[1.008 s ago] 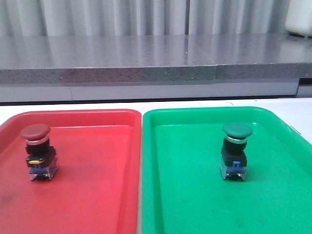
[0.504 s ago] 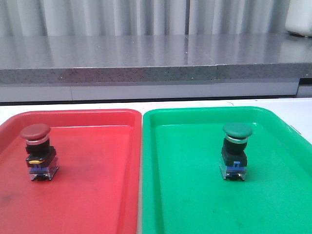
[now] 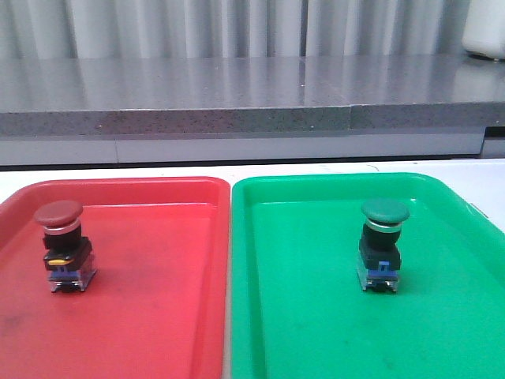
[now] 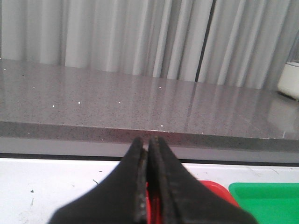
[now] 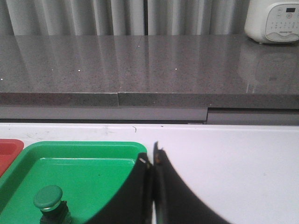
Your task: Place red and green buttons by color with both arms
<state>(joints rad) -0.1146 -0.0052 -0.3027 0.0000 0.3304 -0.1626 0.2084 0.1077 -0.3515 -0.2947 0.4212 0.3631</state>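
Note:
The red button [image 3: 61,246] stands upright in the red tray [image 3: 150,316], at its left side. The green button [image 3: 382,245] stands upright in the green tray [image 3: 316,316], right of its middle; it also shows in the right wrist view [image 5: 49,201]. Neither arm shows in the front view. My left gripper [image 4: 149,140] is shut and empty, raised over the near edge of the red tray [image 4: 219,191]. My right gripper [image 5: 153,154] is shut and empty, by the green tray's [image 5: 70,163] right edge, apart from the green button.
The two trays lie side by side on a white table [image 3: 473,178]. A grey stone counter [image 3: 237,95] runs along the back with a white appliance [image 5: 273,21] on it at the far right. Grey curtains hang behind.

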